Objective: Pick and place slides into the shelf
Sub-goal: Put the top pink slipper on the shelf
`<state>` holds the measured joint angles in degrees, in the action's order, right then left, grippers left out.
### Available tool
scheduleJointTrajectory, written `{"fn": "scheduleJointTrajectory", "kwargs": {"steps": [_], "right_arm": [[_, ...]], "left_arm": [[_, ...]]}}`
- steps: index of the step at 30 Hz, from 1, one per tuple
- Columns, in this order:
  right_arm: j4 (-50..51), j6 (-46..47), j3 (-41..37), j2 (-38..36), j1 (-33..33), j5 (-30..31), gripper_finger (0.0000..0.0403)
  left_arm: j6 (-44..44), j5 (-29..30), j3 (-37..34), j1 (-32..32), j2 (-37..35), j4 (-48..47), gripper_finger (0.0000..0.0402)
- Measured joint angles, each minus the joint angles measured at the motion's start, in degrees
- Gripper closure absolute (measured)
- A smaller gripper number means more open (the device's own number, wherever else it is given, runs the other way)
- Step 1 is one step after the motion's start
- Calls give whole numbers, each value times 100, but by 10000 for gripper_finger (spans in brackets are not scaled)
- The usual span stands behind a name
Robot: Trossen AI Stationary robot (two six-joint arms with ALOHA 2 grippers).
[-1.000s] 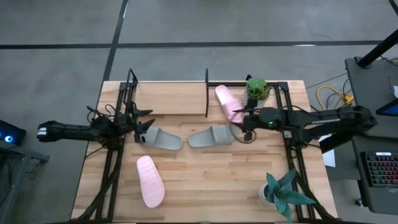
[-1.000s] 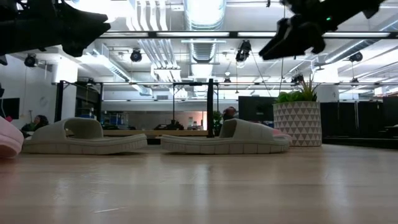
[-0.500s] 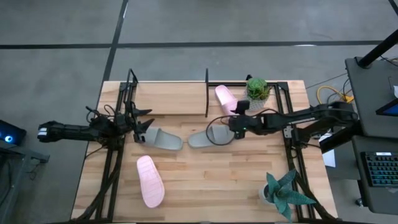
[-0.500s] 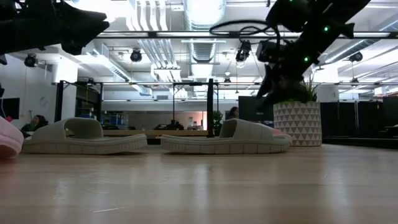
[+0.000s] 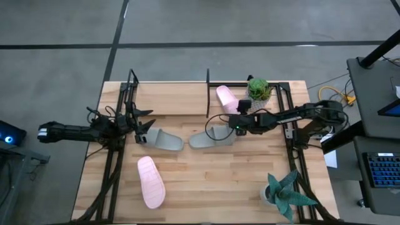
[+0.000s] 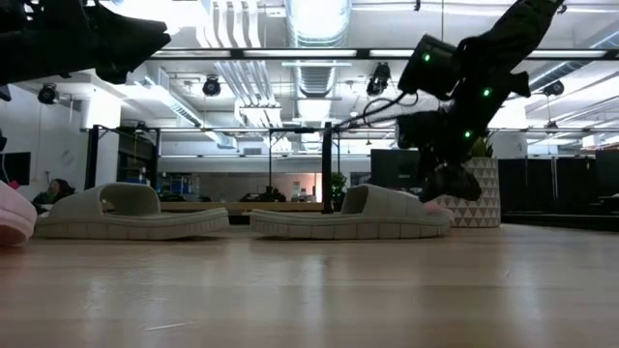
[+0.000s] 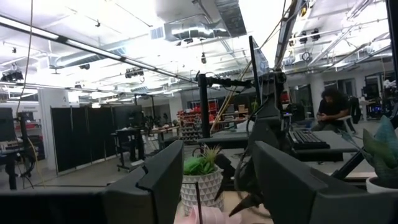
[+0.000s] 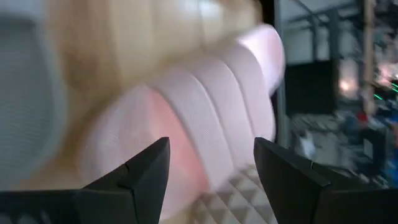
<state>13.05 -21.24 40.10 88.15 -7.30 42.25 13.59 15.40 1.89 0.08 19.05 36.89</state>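
Just beside the small potted plant [image 5: 259,88], the right gripper [image 5: 239,122] hung spread and empty over a pink slide [image 5: 227,100] next to the shelf [image 5: 181,106]. Two grey-green slides [image 5: 212,136] lay nearby, off it. The left gripper [image 5: 141,129] waited, fingers parted, holding nothing.

Pink slide [image 5: 226,99] by the potted plant: near end hidden under the right gripper [image 5: 239,117].
Right wrist view: motion-blurred throughout.
Front pink slide [image 6: 12,215]: cut off by the low view's edge.
Left gripper [image 5: 140,124]: finger gap clear from above.
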Motion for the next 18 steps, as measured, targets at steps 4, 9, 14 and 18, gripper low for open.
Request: {"fn": "scheduleJointTrajectory", "kwargs": {"steps": [4,9,14,18], "right_arm": [[-19,-25,0,246,-91,131,179],[-177,-44,-2,553,-138,149,179],[-650,-274,-4,749,-167,392,179],[-916,-512,-4,781,-169,553,179]], "left_arm": [[35,-2,0,0,-1,-3,223],[37,-2,0,0,4,-2,223],[37,-2,0,2,0,-1,223],[39,-2,0,2,0,-2,223]]}}
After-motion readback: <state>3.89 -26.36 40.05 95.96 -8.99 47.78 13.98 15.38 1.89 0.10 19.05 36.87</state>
